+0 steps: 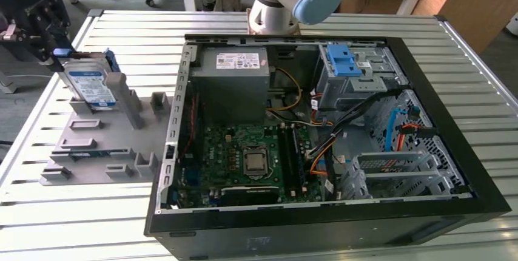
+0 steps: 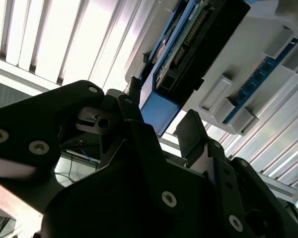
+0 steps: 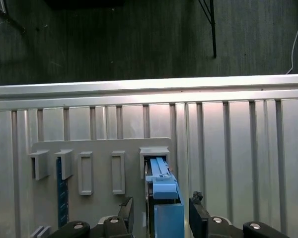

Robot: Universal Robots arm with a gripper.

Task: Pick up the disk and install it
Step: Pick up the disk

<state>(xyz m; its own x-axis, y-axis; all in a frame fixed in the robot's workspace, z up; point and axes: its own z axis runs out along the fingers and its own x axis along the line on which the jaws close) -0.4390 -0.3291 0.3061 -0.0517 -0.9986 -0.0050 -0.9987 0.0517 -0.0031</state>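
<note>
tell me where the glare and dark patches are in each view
Exterior view: even light, the table slats bright, the computer case shaded inside. Second wrist view: strong glare on the slats, the hand dark in front. First wrist view: dim floor beyond the table, the disk evenly lit.

On the bench [image 1: 81, 230], the slotted fixture [image 1: 89, 155] lies to the exterior view's left of the computer case [image 1: 324, 227]. The disk [image 1: 87, 85] stands upright in the fixture's far-end slot.
</note>
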